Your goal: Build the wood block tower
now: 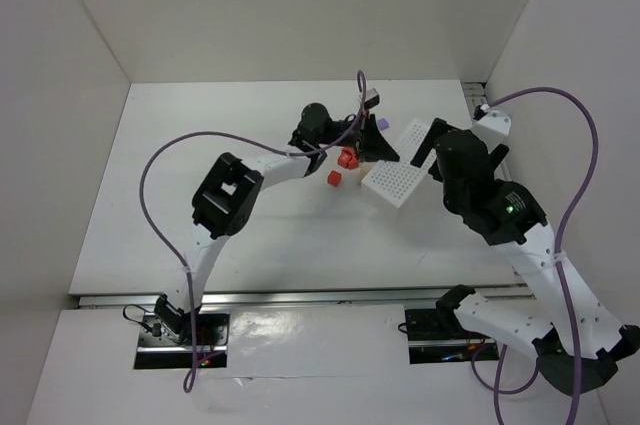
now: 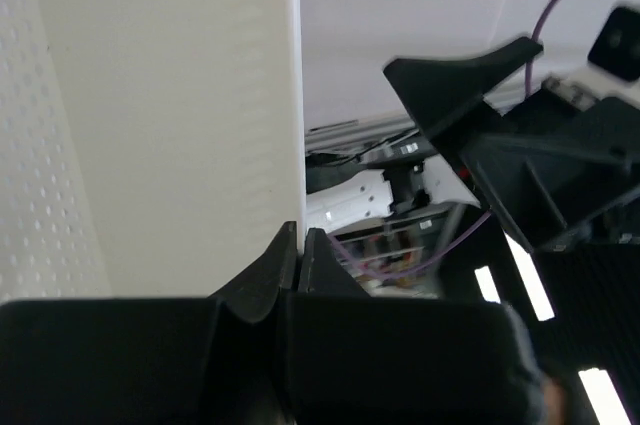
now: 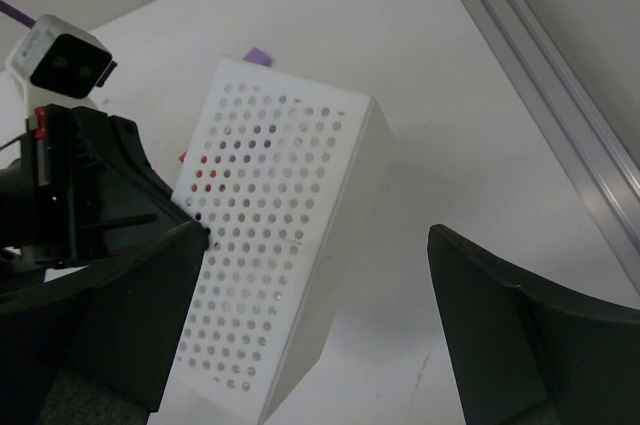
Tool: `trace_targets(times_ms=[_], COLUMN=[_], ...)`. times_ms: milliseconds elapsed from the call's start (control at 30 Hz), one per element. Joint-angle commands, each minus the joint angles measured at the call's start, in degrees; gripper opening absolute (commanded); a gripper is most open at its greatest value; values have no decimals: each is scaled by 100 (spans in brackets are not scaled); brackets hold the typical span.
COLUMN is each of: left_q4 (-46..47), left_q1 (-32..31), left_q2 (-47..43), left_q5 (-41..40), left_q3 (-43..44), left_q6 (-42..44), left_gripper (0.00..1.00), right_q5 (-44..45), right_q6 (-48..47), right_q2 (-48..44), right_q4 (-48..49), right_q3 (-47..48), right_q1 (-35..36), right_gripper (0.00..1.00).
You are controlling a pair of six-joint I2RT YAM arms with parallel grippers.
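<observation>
Three red blocks (image 1: 347, 157) are seen on the table (image 1: 200, 145) just left of the perforated box (image 3: 280, 245), partly hidden by the left gripper (image 2: 300, 240), which is clenched at the box's edge. Whether that edge is pinched cannot be told. A lilac block (image 3: 258, 57) lies beyond the box. Red is glimpsed through the holes. The right gripper (image 3: 318, 235) is spread wide and holds nothing.

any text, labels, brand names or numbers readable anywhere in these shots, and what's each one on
No text can be read in any view.
perforated white box: only holes, no print.
red-orange cubes and lilac cube: plain faces.
white wrist camera: no readable mark.
pale marks on a dark strip, left wrist view: too blurred to read.
</observation>
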Motion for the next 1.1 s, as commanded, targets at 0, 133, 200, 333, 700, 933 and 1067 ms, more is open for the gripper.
trace_targets(times_ms=[0,133,200,333,700,933,1067], left_q4=[-1578,-7019,-8103,-9756,-11755,-11632,-10895], left_q1=[141,650,974,1986,2937,3192,3586], left_q2=[-1250,-1945,-2059,-2629,-2456,-1753,-1542], left_q5=[547,-161,-330,-1549,-7035,-8794,-8455], left_q3=[91,889,1153,1032,1462,1638,1374], left_q6=[2255,5825,6478,7642,8365,8567,8734], left_gripper=[0,0,0,0,0,0,0], right_q5=[-36,-203,-256,-405,-1231,-1628,-1680], right_q6=[-202,-317,-378,-432,-546,-607,-669], right_q2=[-253,-254,-254,-87,888,1355,1592], right_q4=[23,226,278,515,920,1052,1148], right_q3=[355,408,355,250,-206,-338,-400], right_q1=[-30,-30,-30,-30,-30,-30,-30], right_gripper=[100,100,100,100,100,100,100])
